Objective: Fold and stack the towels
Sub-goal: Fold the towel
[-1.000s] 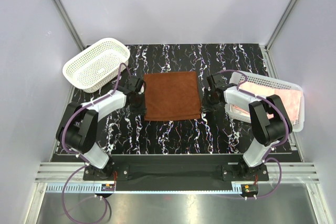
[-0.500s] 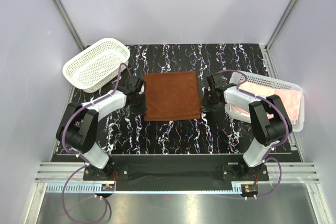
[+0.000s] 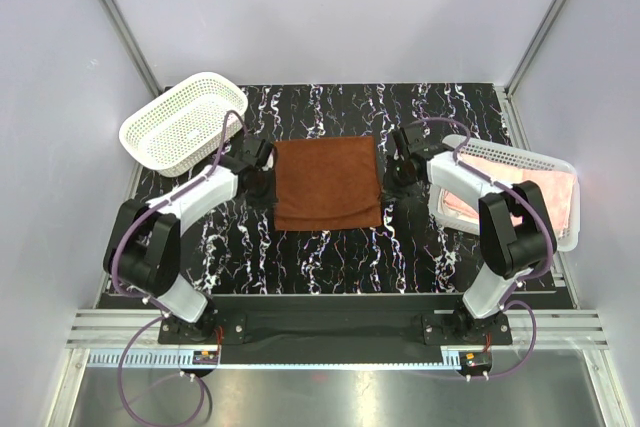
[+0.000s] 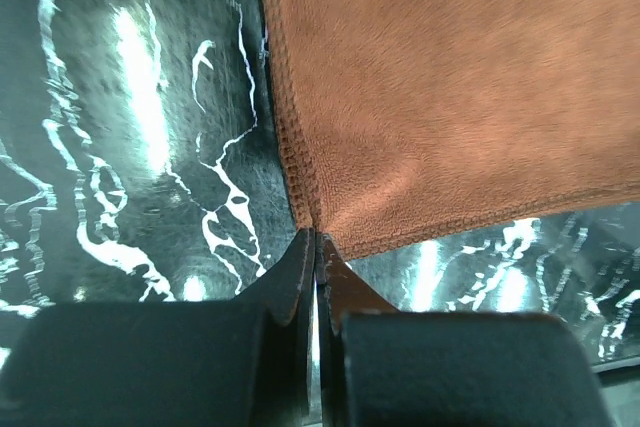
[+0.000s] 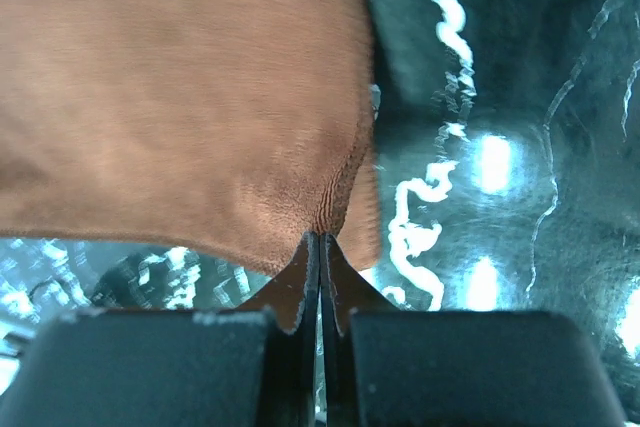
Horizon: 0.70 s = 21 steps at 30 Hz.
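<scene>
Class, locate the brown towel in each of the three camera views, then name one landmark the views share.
Top external: brown towel lies flat at mid-picture.
Left wrist: brown towel fills the upper right, its corner in the shut left gripper.
Right wrist: brown towel fills the upper left, its corner in the shut right gripper.
Shared landmark: the black white-veined tabletop beneath it.

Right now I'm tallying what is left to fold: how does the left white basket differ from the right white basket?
The left white basket is empty; the right white basket holds a pale pink towel. The left white basket sits skewed at the far left corner; the right white basket lies along the right edge, partly behind the right arm. Both are white lattice plastic.
</scene>
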Available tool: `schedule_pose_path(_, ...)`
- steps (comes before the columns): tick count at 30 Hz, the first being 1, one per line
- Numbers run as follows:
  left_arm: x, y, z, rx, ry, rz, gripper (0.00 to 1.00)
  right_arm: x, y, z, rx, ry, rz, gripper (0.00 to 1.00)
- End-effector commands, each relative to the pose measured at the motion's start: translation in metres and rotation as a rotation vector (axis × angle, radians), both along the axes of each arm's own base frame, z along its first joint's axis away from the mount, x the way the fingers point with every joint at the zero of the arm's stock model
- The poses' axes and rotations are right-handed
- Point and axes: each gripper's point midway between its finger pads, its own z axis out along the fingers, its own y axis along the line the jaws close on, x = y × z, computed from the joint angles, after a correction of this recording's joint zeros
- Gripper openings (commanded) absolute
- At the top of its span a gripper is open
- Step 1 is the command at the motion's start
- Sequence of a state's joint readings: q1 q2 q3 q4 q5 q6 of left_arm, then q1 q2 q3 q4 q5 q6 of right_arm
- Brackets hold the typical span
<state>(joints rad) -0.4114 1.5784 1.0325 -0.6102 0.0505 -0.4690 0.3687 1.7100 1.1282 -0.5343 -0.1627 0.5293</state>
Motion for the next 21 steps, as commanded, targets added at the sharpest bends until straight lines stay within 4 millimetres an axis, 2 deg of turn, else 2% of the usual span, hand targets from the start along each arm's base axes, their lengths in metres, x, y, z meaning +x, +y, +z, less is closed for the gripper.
schedule_pose_path(1, 0.020, 0.001, 0.049, 0.009, -0.122, -0.018, 0.00, 0.007, 0.012, 0.046, 0.029, -0.052, 0.087, 0.00)
schedule_pose_path(5, 0.007, -0.001, 0.061, -0.031, -0.135, -0.029, 0.00, -0.013, 0.008, 0.045, 0.020, 0.008, 0.111, 0.00)
schedule_pose_path(6, -0.002, 0.001, 0.048, -0.039, -0.111, -0.019, 0.00, -0.025, 0.005, 0.032, 0.018, 0.045, 0.104, 0.00)
schedule_pose_path(8, -0.013, 0.001, 0.033, -0.056, -0.086, -0.016, 0.00, -0.029, 0.008, 0.025, 0.053, 0.028, 0.100, 0.00)
schedule_pose_path(9, -0.014, -0.001, 0.025, -0.070, -0.084, -0.018, 0.00, -0.040, 0.005, 0.011, 0.055, 0.057, 0.095, 0.00)
schedule_pose_path(10, -0.025, -0.001, 0.008, -0.074, -0.038, -0.024, 0.00, -0.041, 0.006, 0.005, 0.059, 0.057, 0.093, 0.00)
schedule_pose_path(11, -0.028, -0.003, 0.002, -0.083, -0.024, -0.027, 0.00, -0.038, 0.009, 0.002, 0.077, 0.038, 0.099, 0.00)
schedule_pose_path(13, -0.033, -0.005, -0.012, -0.102, 0.000, -0.031, 0.00, -0.043, 0.009, -0.012, 0.075, 0.058, 0.110, 0.00)
schedule_pose_path(17, -0.031, -0.007, -0.014, -0.108, -0.004, -0.033, 0.00, -0.041, 0.004, -0.023, 0.046, 0.063, 0.108, 0.00)
schedule_pose_path(21, -0.030, -0.005, -0.010, -0.092, -0.004, -0.039, 0.00, -0.040, 0.007, -0.020, 0.056, 0.068, 0.111, 0.00)
